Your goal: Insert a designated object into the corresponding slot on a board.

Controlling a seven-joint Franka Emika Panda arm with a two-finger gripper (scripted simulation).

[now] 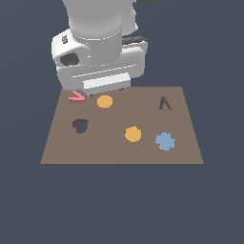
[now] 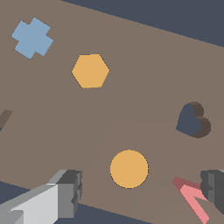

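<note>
The pink-red caret-shaped piece (image 1: 76, 98) lies flat on the brown board (image 1: 119, 152) at its far corner on the exterior view's left. In the wrist view the piece (image 2: 192, 199) lies just inside one fingertip (image 2: 214, 188), close to it; contact cannot be told. My gripper (image 1: 104, 93) is open and low over the board's far edge, with its jaws wide apart. An orange disc (image 2: 129, 169) lies between the fingers. The dark A-shaped slot (image 1: 165, 103) is at the far side on the exterior view's right, empty.
A dark heart-shaped cutout (image 1: 80, 125) lies near the piece. An orange disc (image 1: 105, 101) sits under the hand. An orange hexagonal piece (image 1: 133, 134) and a blue cross-like piece (image 1: 165, 141) sit toward the near side of the board.
</note>
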